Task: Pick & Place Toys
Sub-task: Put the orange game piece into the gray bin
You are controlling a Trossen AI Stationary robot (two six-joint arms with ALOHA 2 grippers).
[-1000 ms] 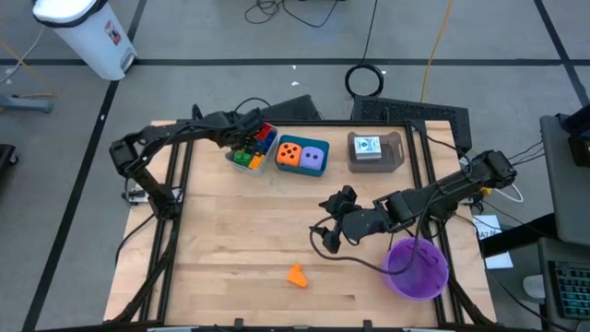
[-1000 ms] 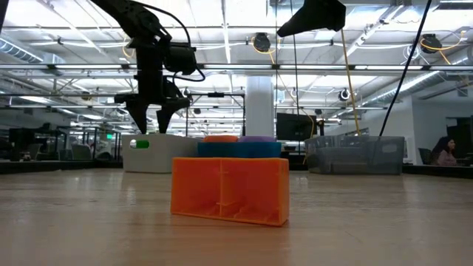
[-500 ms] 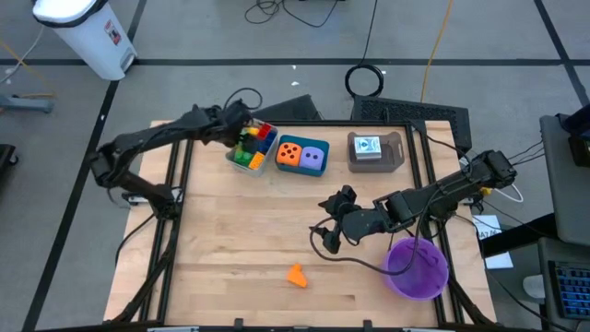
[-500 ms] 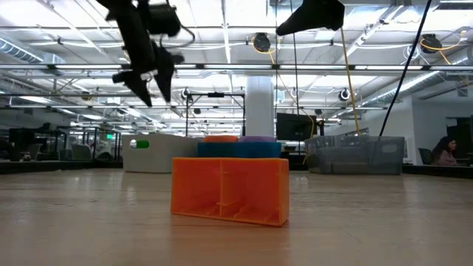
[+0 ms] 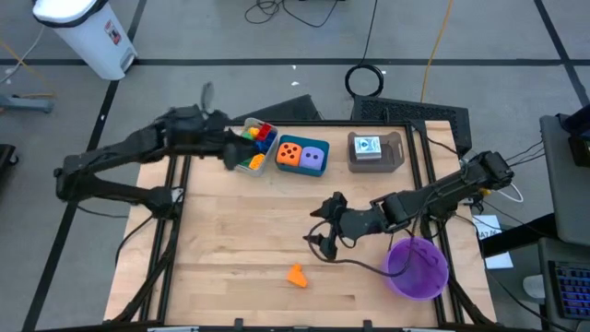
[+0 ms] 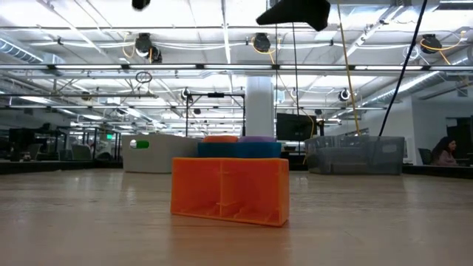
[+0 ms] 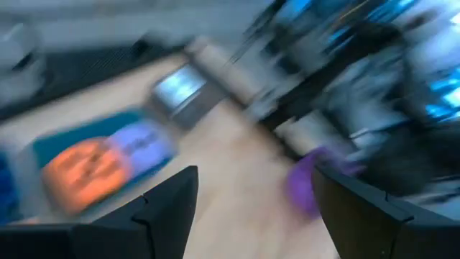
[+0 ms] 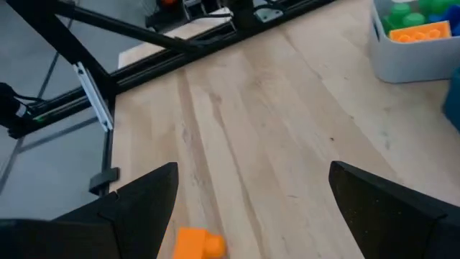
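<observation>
Left gripper (image 5: 230, 152) sits above the near-left edge of the grey tray (image 5: 241, 164) at the back of the table (image 5: 230, 240). Its fingers (image 7: 169, 208) are spread, with nothing between them; the left wrist view is motion-blurred but the gap is plain.

Right gripper (image 5: 316, 242) hangs over the middle of the table, between the back trays and the purple bowl (image 5: 417, 267). Fingers (image 8: 144, 198) wide apart — empty, bare wood showing between them in the right wrist view.

Toys:
- Small bricks (image 5: 256, 138) — red, blue, green, yellow, orange — piled in the grey tray, back left.
- Orange die (image 5: 289, 154) and purple die (image 5: 314, 158) side by side in the teal tray (image 5: 302, 171), just right of the grey tray.
- White picture card (image 5: 370, 147) lying on top in the brown tray (image 5: 396, 152), further right along the back.
- One orange brick (image 5: 295, 275) alone on the wood near the front edge, well apart from the trays, in front of and a little left of the right gripper. In the low view it fills the centre, resting on the tabletop, hollow side toward the camera. The right wrist view shows it too.

The purple bowl stands at the front right corner; contents cannot be told. A person (image 6: 446, 151) sits far off in the room behind.
</observation>
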